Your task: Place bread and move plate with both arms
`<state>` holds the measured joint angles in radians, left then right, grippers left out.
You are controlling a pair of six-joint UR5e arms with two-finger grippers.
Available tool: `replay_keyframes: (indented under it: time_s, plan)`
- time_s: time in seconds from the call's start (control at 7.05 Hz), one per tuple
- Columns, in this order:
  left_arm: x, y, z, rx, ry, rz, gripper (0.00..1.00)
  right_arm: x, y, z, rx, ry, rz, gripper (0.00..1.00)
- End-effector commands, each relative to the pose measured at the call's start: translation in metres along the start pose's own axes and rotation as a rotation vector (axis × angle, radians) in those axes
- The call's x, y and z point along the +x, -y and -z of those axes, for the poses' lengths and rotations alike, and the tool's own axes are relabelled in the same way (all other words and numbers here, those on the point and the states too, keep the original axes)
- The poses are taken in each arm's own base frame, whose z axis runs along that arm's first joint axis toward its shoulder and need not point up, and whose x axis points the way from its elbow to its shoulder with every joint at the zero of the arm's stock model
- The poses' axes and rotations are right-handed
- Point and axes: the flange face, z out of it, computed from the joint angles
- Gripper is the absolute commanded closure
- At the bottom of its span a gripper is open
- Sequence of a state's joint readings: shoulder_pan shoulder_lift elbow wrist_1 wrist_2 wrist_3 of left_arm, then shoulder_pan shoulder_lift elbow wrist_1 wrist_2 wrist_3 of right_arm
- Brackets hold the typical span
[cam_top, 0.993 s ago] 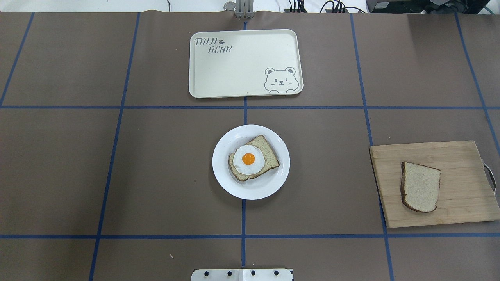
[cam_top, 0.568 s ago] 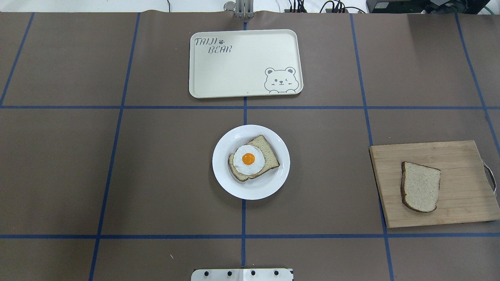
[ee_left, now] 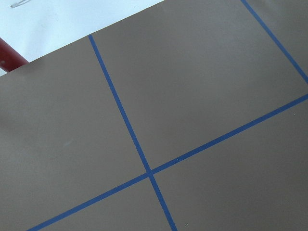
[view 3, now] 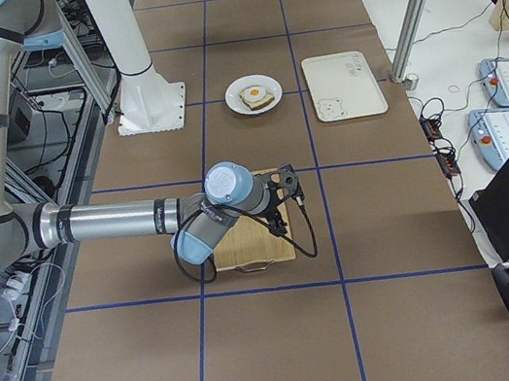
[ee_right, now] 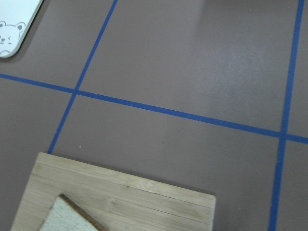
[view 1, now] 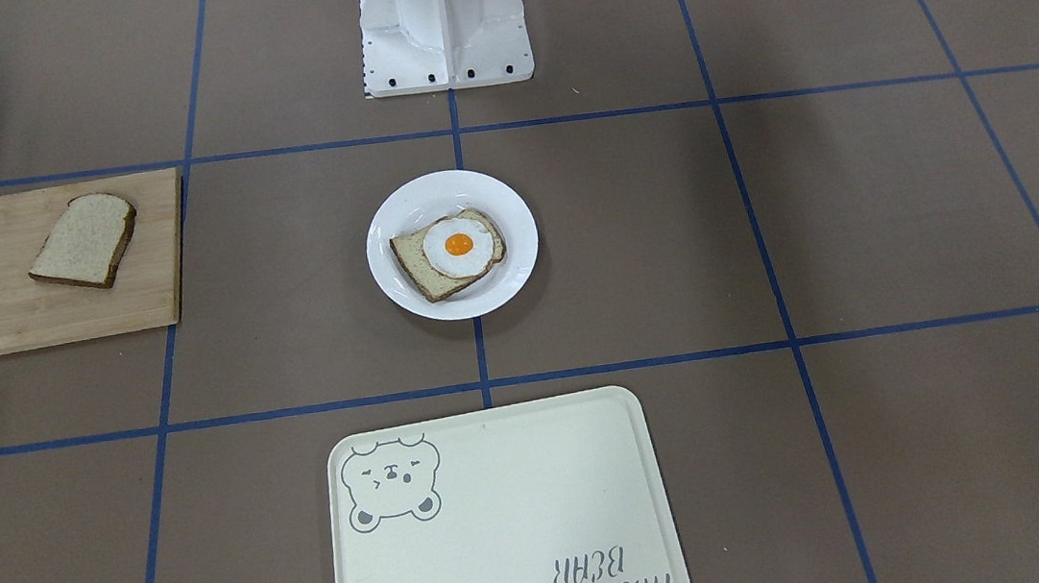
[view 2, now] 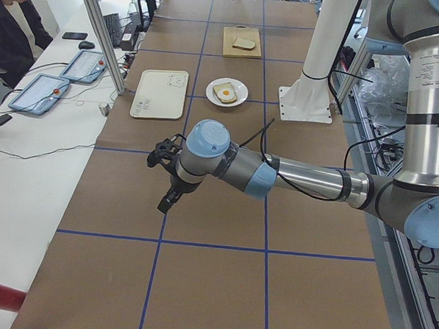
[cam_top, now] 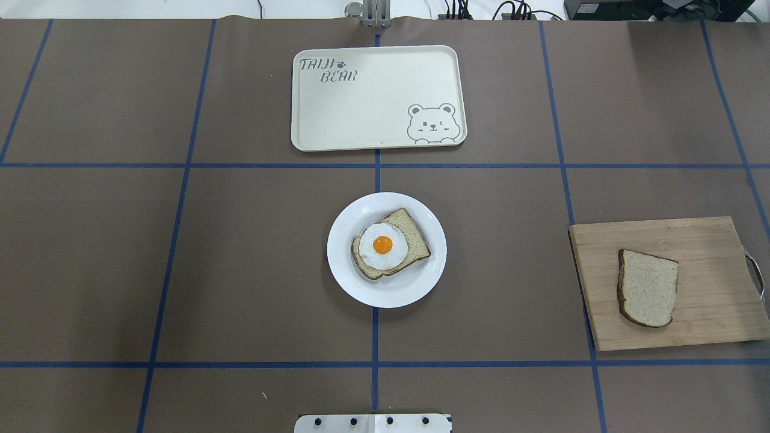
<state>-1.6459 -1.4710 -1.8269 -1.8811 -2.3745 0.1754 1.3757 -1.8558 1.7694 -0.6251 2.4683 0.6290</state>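
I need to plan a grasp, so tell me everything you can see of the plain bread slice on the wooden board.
The bread is one plain slice, light tan with a porous crumb and a dark brown crust around its edge. It lies flat and whole, with nothing on it, near the middle of the wooden cutting board on the robot's right side. Its rounded end points toward the robot and its squarer end points away. Only the board touches it.

A brown bench (ee_right: 192, 62) crossed by blue tape lines (ee_right: 168, 111) fills the view. A wooden cutting board (ee_right: 144, 197) lies at the lower left, carrying a corner of the bread (ee_right: 67, 219). A cream tray (ee_right: 12, 29) corner with a bear drawing shows at the upper left.
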Motion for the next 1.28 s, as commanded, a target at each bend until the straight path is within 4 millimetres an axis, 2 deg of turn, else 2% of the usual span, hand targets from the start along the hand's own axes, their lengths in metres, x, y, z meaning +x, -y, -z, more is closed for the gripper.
replay_keyframes:
  time_s: [0.0,0.14,0.28,0.57,0.71,0.85,1.14]
  plan:
    - [0.000,-0.010,-0.002,-0.004,-0.002,0.002,0.01,-0.045,-0.014,-0.050,0.054,0.021,-0.140,0.06]
    - [0.001,-0.015,-0.002,0.011,-0.001,-0.008,0.01,-0.056,-0.021,-0.072,0.070,-0.003,-0.206,0.05]
    - [0.002,-0.022,-0.003,0.021,0.001,-0.017,0.01,-0.067,-0.040,-0.102,0.102,-0.057,-0.252,0.05]
    - [0.002,-0.025,-0.003,0.023,0.003,-0.018,0.01,-0.086,-0.083,-0.146,0.148,-0.124,-0.286,0.04]
    - [0.002,-0.025,-0.003,0.023,0.003,-0.018,0.01,-0.087,-0.105,-0.157,0.141,-0.157,-0.262,0.04]
    - [0.002,-0.025,-0.003,0.023,0.003,-0.016,0.01,-0.086,-0.116,-0.160,0.129,-0.172,-0.248,0.16]
    - [0.002,-0.025,-0.004,0.022,0.003,-0.015,0.01,-0.078,-0.129,-0.158,0.105,-0.195,-0.228,0.27]
